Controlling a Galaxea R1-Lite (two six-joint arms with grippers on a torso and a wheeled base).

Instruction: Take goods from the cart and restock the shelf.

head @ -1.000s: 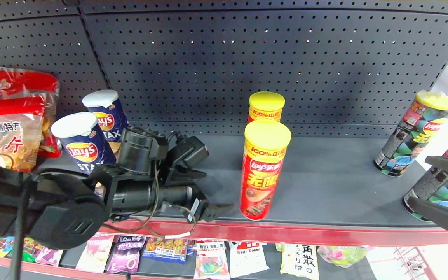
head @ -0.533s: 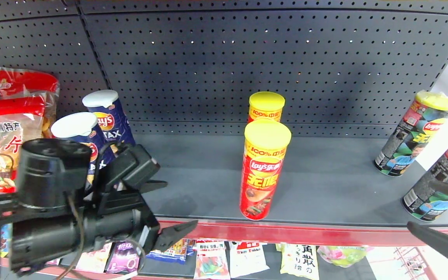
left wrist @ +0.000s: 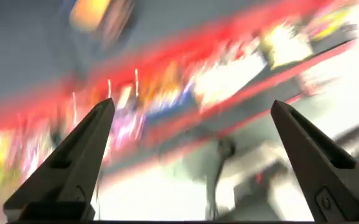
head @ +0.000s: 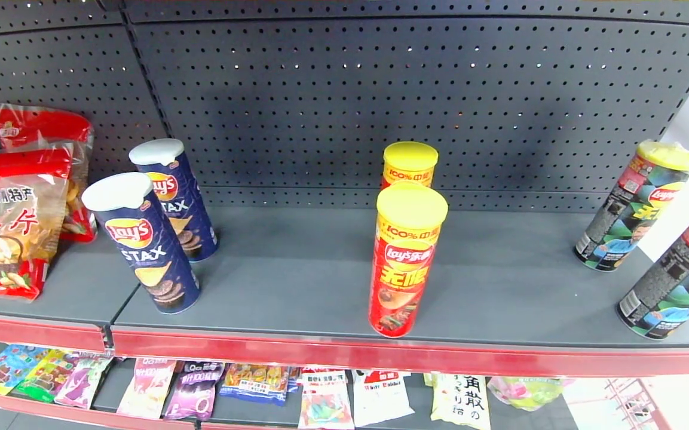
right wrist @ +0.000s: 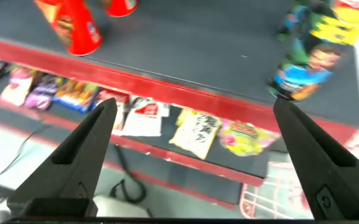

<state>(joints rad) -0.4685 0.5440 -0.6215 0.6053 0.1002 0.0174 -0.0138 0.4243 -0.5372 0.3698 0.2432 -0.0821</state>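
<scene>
We note dark grey metal shelf (head: 296, 263), red front lip; grey back panel (head: 380, 89) dotted with small holes. Red cylindrical chip tubes (head: 404, 269), yellow lids. Navy cardboard tubes (head: 144, 251), white lids. Black tubes (head: 631, 209), green-blue geometric print, yellow lids. Red-and-clear plastic snack bags (head: 12, 227).

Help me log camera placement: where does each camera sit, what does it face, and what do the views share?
Head view: on the head, facing forward and down at the shelf and front red chip can.
Left wrist view: on the left wrist, looking past the open left gripper at a blurred red shelf edge.
Right wrist view: on the right wrist, looking down past the open right gripper at the shelf front.
Shared: head and right wrist views both show that can and the front black-green can.
</scene>
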